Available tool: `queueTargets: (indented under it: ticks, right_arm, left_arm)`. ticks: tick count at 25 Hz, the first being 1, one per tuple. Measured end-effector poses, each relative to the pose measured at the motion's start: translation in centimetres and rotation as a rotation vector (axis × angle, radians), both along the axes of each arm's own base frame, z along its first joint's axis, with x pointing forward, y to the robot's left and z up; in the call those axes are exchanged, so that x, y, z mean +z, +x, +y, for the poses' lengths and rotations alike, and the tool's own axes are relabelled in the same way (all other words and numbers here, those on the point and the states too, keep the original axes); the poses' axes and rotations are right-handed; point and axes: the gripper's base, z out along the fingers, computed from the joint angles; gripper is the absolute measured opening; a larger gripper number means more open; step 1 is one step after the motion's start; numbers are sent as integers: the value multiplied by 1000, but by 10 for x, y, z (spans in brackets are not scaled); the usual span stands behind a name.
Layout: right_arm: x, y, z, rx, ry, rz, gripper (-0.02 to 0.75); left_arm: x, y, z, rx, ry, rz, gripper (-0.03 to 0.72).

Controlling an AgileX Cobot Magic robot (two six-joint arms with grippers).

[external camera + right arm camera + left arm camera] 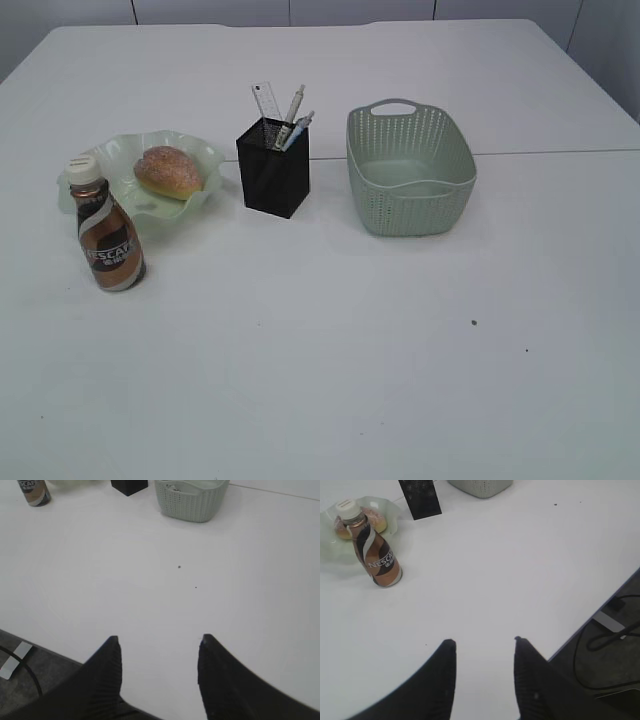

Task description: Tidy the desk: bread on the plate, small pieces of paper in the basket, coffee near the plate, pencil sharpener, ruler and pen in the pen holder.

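A round bread [168, 170] lies on the pale green wavy plate [208, 158]. A brown Nescafe coffee bottle [108, 240] stands upright just in front of the plate; it also shows in the left wrist view [376, 555]. A black mesh pen holder [273, 168] holds a clear ruler [263, 100] and pens [293, 125]. The pencil sharpener is not visible. A green basket [410, 170] stands to the right; white paper shows inside it in the right wrist view [175, 488]. My left gripper [484, 641] and right gripper [158, 639] are open and empty, out of the exterior view.
The white table has two small dark specks [474, 322] right of centre. Its near edge shows in both wrist views, with cables [605, 640] on the floor beyond it. A seam [560, 152] crosses the table behind the basket.
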Motion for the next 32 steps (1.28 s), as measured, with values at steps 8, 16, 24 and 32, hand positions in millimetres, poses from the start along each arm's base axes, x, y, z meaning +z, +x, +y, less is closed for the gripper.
queueTargets:
  ticks: [8, 16, 24, 32]
  right_arm:
    - [-24, 5, 6, 25, 17, 31, 365]
    - [-24, 5, 6, 27, 20, 26, 365]
    - [-23, 5, 7, -46, 22, 23, 365]
    - [-23, 5, 10, -310, 25, 20, 365]
  left_arm:
    - [-4, 5, 3, 57, 6, 1, 288]
    - [-3, 9, 9, 192, -57, 30, 288]
    - [-3, 9, 9, 253, -64, 26, 276]
    - [-3, 8, 7, 474, -72, 21, 260]
